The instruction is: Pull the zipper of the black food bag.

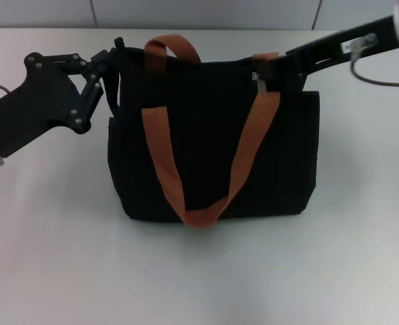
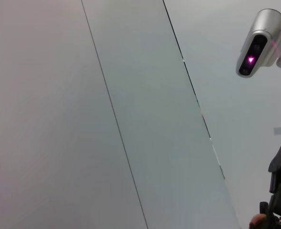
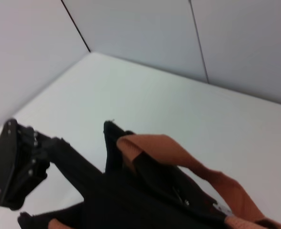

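1. Right now I see the black food bag (image 1: 213,156) standing upright on the white table (image 1: 199,271), its orange-brown strap handles (image 1: 243,169) draped over the front face.
2. My left gripper (image 1: 108,64) sits at the bag's top corner on my left side. Its fingers seem pressed against the fabric end there, but I cannot tell whether they are pinching it or merely touching.
3. My right gripper (image 1: 270,71) reaches in from the far right to the top edge of the bag, right beside the zipper (image 1: 257,80), whose small silver pull tab hangs just below the rim. The dark fingers blend into the black fabric and are nearly closed, but I cannot tell if they hold the tab.
4. From the right wrist view I see the bag's top (image 3: 145,191), one strap loop, and the left gripper's linkage at the far corner; a small metal glint sits along the zip line.
5. Risks, as I judge them: if the right fingers miss the tab, the pull slips off and nothing moves. If the left end is not anchored, the whole bag could slide or tip along the pull. The strap beside the tab could get caught in the grip.
6. No brand, label or legible writing shows on the bag or the arms.
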